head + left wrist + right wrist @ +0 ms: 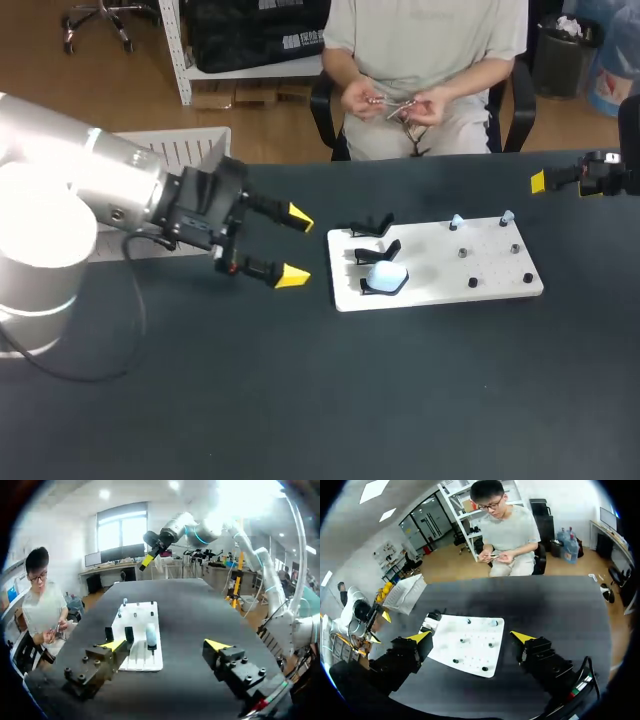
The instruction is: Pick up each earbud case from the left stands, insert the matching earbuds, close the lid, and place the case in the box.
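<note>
A white board (440,268) lies right of the table's middle. Its left side carries black stands (372,226), and the nearest one holds a pale blue earbud case (385,278). Two small earbuds (456,221) stand on pegs at the far edge. My left gripper (297,246) is open just left of the board, with nothing between its fingers. In the left wrist view the case (151,634) sits ahead of the open gripper (165,645). My right gripper (540,182) hangs far right; its wrist view shows it open (470,637) above the table.
A white slatted box (185,150) stands at the back left, also seen as the box (405,592) in the right wrist view. Several black pegs (472,283) dot the board's right half. A black cable (100,372) hangs in a loop from my left arm.
</note>
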{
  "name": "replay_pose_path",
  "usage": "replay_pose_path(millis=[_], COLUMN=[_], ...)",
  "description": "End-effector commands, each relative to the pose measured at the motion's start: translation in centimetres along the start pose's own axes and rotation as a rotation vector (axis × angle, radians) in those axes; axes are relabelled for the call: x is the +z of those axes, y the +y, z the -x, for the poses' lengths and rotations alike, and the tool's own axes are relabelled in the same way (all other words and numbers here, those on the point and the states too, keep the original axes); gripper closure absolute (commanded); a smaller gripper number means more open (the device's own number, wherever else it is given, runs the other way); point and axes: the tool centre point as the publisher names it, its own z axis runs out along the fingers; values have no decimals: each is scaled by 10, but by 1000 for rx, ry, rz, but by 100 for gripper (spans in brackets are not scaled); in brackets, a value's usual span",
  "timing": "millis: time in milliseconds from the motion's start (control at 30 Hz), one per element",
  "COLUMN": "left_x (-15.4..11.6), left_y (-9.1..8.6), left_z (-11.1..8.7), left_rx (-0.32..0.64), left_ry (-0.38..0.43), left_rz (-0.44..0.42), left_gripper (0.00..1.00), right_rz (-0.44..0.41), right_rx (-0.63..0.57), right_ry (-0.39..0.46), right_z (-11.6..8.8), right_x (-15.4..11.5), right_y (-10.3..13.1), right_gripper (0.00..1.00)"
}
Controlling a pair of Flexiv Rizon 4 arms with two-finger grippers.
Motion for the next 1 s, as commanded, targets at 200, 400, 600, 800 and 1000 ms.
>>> replay_pose_path(millis=[200,400,600,800,1000], left_x=[50,67,76,84,92], left_y=[13,17,23,24,22], left_z=[-8,-12,-17,-25,-31], left_rx=[-22,-31,-30,-21,-22], left_ry=[9,4,-2,9,14], left_rz=[-2,-2,-5,5,-6], left_gripper=[0,21,20,17,22], right_rz=[0,0,0,0,0], right_rx=[0,0,0,0,0], right_ry=[0,0,0,0,0], right_z=[0,0,0,0,0], right_x=[0,0,0,0,0], right_y=[0,0,0,0,0], right_gripper=[0,0,0,0,0])
